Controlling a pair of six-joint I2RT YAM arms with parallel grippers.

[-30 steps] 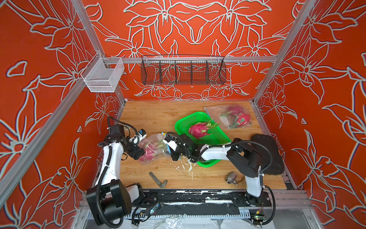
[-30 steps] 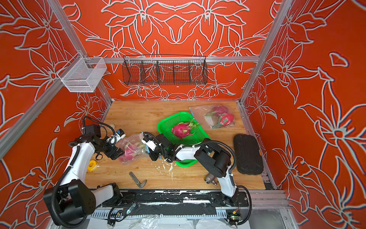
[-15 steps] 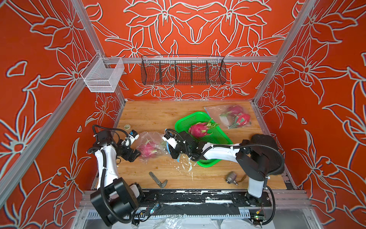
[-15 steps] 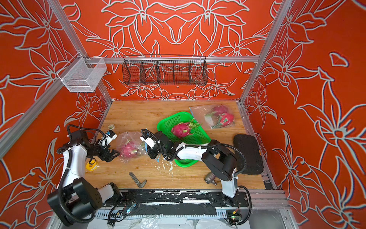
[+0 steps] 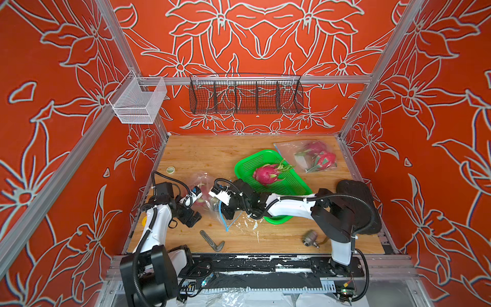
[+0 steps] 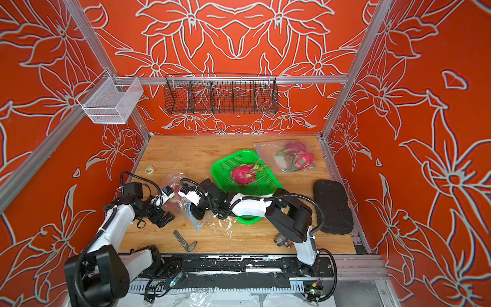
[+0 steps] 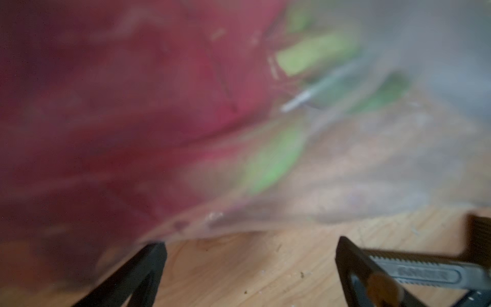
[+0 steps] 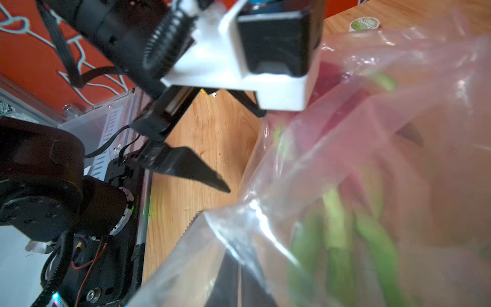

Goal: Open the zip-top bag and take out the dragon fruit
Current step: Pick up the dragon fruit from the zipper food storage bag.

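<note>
Opening the zip-top bag [image 5: 203, 178]: left gripper [image 7: 250, 240] spread wide, empty, plastic just ahead; right gripper [image 5: 229, 214] pinching the bag's lip. Next: part the lip, reach dragon fruit [image 7: 132, 106].

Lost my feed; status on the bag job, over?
Left tool open, empty, beside bag. Right tool at bag mouth, gripping the lip. Dragon fruit inside bag. No blocker seen.

A green tray [image 5: 249, 163] (mid-table), black pad [image 5: 356, 191], grey L-shaped tool [image 5: 210, 239] and metal fitting [image 5: 309, 237] lie apart.
</note>
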